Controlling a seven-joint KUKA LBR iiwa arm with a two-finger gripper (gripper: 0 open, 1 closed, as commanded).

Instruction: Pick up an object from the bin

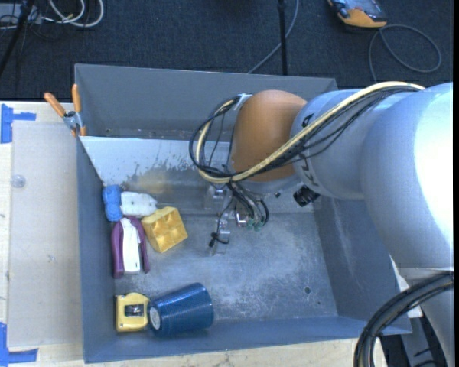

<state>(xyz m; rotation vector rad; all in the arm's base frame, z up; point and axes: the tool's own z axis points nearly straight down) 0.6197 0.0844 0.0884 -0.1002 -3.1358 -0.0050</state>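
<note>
- A purple-and-white bottle [128,247] lay lengthwise by the left wall of the bin [291,281], above a yellow tape measure [132,313] and a tipped blue cup [182,309].
- A yellow block [165,229] sat nearest, left of the gripper.
- The gripper [222,234] hung over bare floor; whether it was apart or together could not be told.

The arm [402,159] was thick and silver-grey; an orange cover [262,132] capped its wrist; black and cream cables [314,132] looped across it; the gripper [219,238] was small, silvery metal.
</note>
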